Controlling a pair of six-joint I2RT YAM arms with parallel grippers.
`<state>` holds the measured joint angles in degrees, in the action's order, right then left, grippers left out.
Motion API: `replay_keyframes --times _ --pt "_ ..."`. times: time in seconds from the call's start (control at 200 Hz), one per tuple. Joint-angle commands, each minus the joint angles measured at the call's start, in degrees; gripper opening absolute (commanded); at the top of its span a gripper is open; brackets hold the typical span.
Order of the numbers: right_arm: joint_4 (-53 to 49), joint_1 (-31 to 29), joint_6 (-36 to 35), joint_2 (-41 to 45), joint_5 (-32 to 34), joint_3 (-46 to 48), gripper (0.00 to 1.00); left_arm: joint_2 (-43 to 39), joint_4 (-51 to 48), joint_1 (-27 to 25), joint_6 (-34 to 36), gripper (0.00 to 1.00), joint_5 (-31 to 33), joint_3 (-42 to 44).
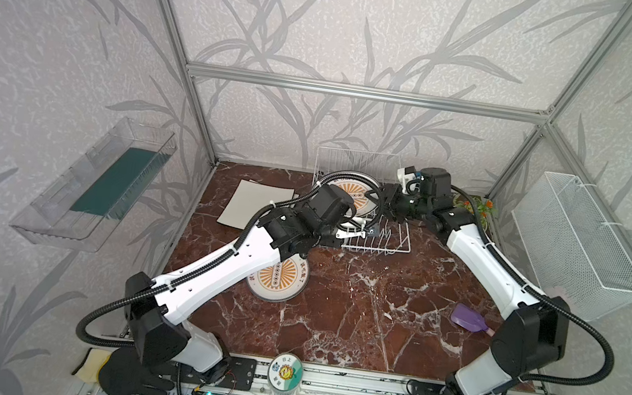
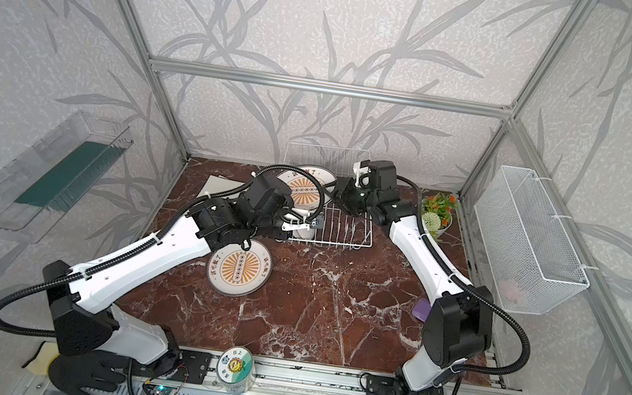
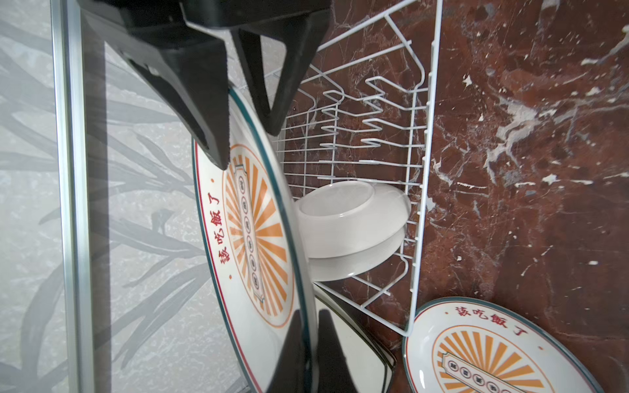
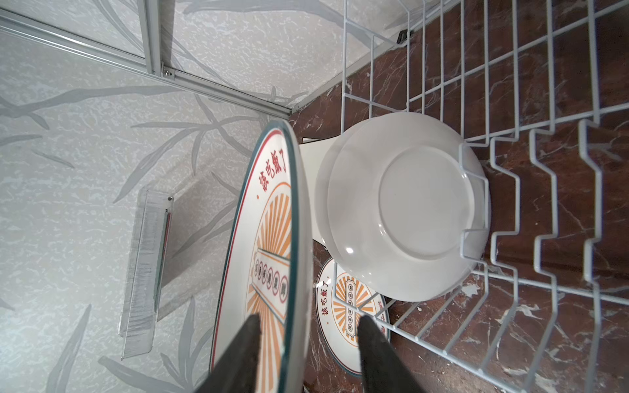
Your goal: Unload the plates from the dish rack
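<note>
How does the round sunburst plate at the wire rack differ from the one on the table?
Upright sunburst plate stands on edge at the wire dish rack; flat sunburst plate lies face up on the marble table. Left gripper pinches the upright plate's rim; flat plate is ungripped. Both round, same orange print.

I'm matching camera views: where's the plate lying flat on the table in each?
In a top view: flat plate on the marble before the dish rack, partly under the left arm.
In a top view: flat plate, same spot.
Left wrist: flat plate outside the rack's corner.
Right wrist: flat plate seen through the rack's wires.
Shared landmark: the dish rack.
</note>
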<state>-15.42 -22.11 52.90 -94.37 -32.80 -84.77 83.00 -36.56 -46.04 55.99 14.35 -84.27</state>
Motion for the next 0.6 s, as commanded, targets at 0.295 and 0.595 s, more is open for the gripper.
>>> replay_keyframes --times 0.295,0.595 --pt "1.9 -0.2 1.7 -1.0 -2.5 -1.0 0.06 -1.5 7.0 0.0 2.0 0.0 3.5 2.4" --pt "6.6 0.3 2.5 0.0 -1.6 1.9 0.0 -2.7 11.3 0.4 -3.7 0.67 5.1 4.7"
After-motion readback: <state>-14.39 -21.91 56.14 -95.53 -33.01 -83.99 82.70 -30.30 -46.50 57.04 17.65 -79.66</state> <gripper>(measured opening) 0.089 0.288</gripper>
